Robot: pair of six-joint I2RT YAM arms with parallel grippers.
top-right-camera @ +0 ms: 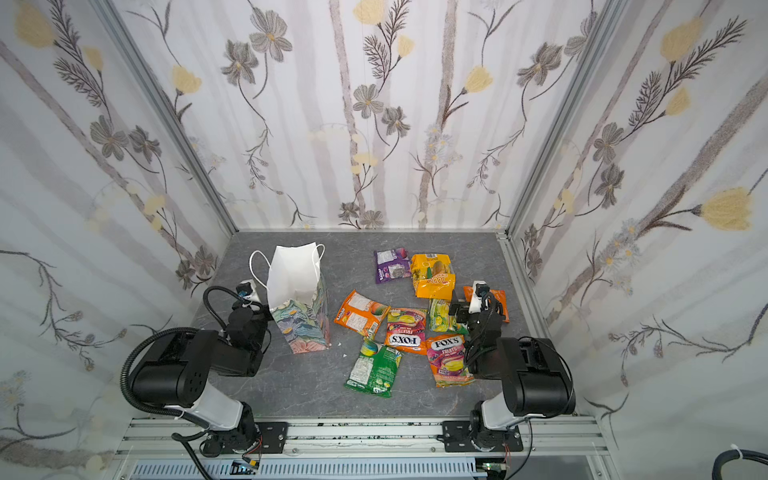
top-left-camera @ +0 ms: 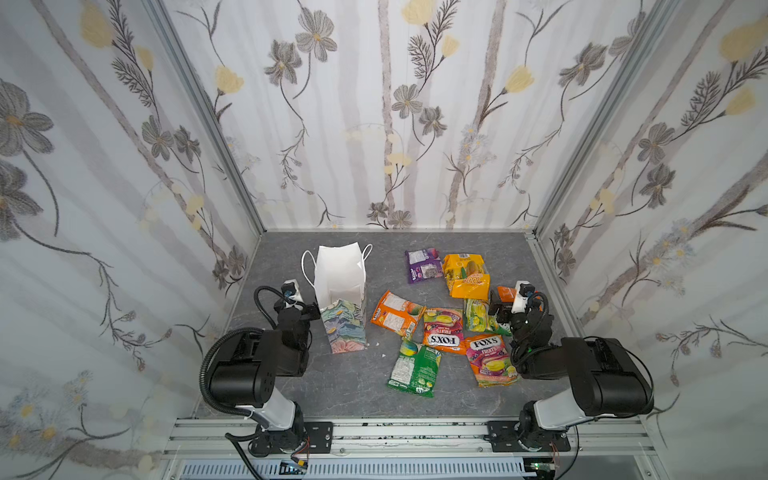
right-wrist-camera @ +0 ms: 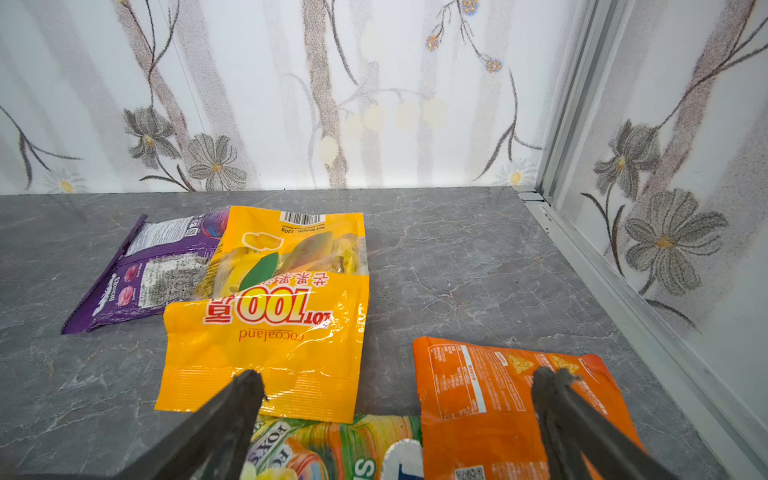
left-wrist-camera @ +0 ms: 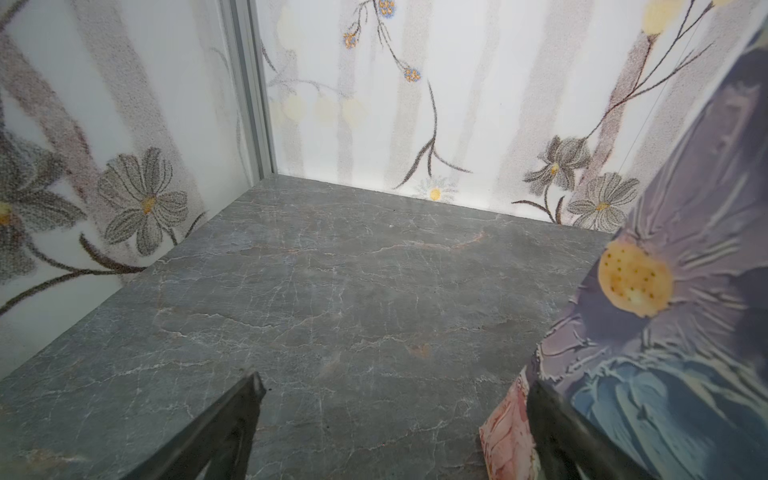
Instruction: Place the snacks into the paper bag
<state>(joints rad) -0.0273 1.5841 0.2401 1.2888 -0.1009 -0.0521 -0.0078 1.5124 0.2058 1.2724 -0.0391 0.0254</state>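
I see bright, even light, the pale walls [top-left-camera: 124, 166] glowing; shadows on the surface [top-left-camera: 353, 395] are soft. Both top views bow at the edges. Glare streaks the yellow packet [right-wrist-camera: 266, 332]; the paper bag [left-wrist-camera: 665, 291] looks soft up close.

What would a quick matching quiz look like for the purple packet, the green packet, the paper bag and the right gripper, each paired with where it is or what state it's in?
Things
1. purple packet
2. green packet
3. paper bag
4. right gripper

Places or states
A. open, tips over the yellow packet and an orange packet
B. standing upright, mouth open, left of all the packets
C. at the back, next to the yellow packet
D. lying flat just in front of a FOX'S packet

Pairs: 1-C, 2-D, 3-B, 4-A
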